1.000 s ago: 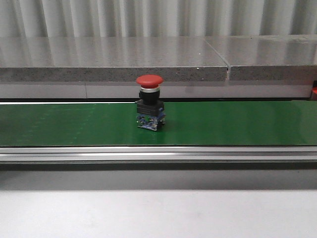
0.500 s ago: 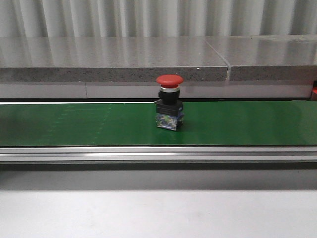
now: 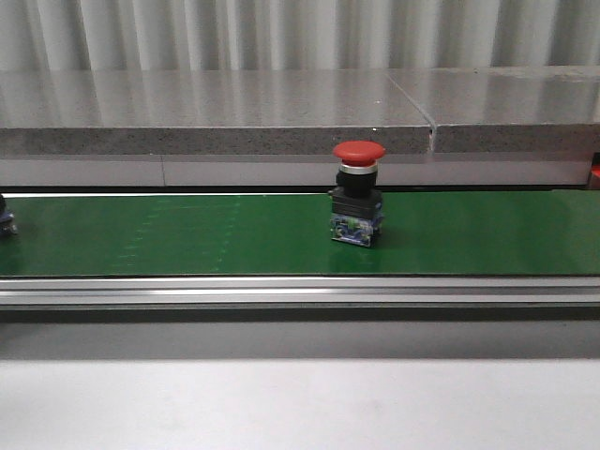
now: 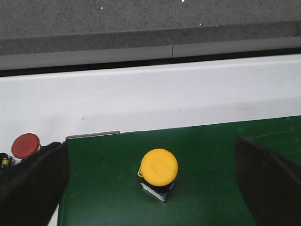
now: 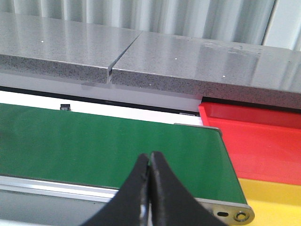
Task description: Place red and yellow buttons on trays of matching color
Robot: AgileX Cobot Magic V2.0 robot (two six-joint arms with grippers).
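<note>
A red button [image 3: 359,192] stands upright on the green belt [image 3: 187,234], right of centre; neither gripper shows in the front view. In the left wrist view a yellow button [image 4: 159,166] sits on the belt between the wide-apart fingers [image 4: 33,188] of my open left gripper [image 4: 151,188], touching neither. A second red button [image 4: 25,145] stands beside the belt's end, partly hidden by one finger. My right gripper [image 5: 149,159] is shut and empty above the belt's near rail. The red tray [image 5: 254,136] and yellow tray [image 5: 277,202] lie past the belt's end.
A grey stone ledge [image 3: 234,112] runs behind the belt and a metal rail [image 3: 300,292] along its front. A small dark part of something [image 3: 5,221] peeks in at the belt's far left edge.
The red button has travelled rightwards along the belt, staying upright. The dark part at the left edge has come into view.
</note>
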